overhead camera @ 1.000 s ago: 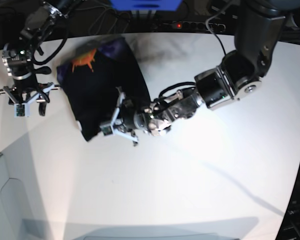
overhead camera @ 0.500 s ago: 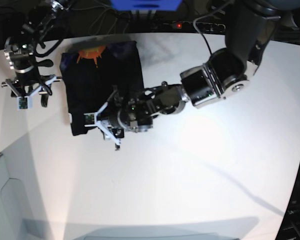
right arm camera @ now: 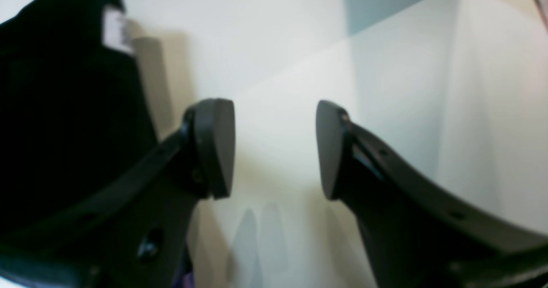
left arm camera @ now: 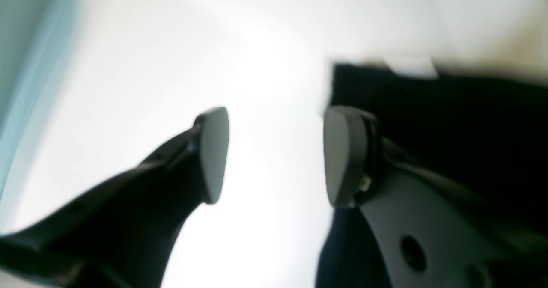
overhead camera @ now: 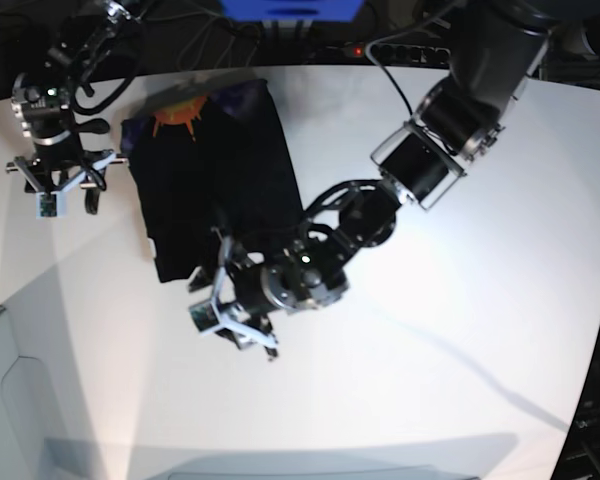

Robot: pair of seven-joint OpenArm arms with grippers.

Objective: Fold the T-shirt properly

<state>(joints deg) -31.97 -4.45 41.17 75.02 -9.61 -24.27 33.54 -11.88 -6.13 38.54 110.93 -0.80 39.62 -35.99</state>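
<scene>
The black T-shirt (overhead camera: 215,185) lies folded in a rough rectangle at the back left of the white table (overhead camera: 440,330), with its orange print (overhead camera: 176,116) showing at the far end. My left gripper (overhead camera: 234,325) is open and empty, just off the shirt's near edge. In the left wrist view the gripper (left arm camera: 274,155) hangs over bare table, with the shirt (left arm camera: 449,121) to its right. My right gripper (overhead camera: 67,200) is open and empty beside the shirt's left edge. In the right wrist view (right arm camera: 274,149) the shirt (right arm camera: 64,108) lies to the left.
A power strip and cables (overhead camera: 400,50) run along the table's back edge, with a blue object (overhead camera: 290,8) behind. The table's front left edge (overhead camera: 5,315) drops to a grey floor. The left arm's bulk (overhead camera: 430,150) reaches over the table's middle.
My left gripper has drawn back from the shirt's near edge toward the front of the table, empty. The shirt lies a little more skewed. The right gripper has barely moved.
</scene>
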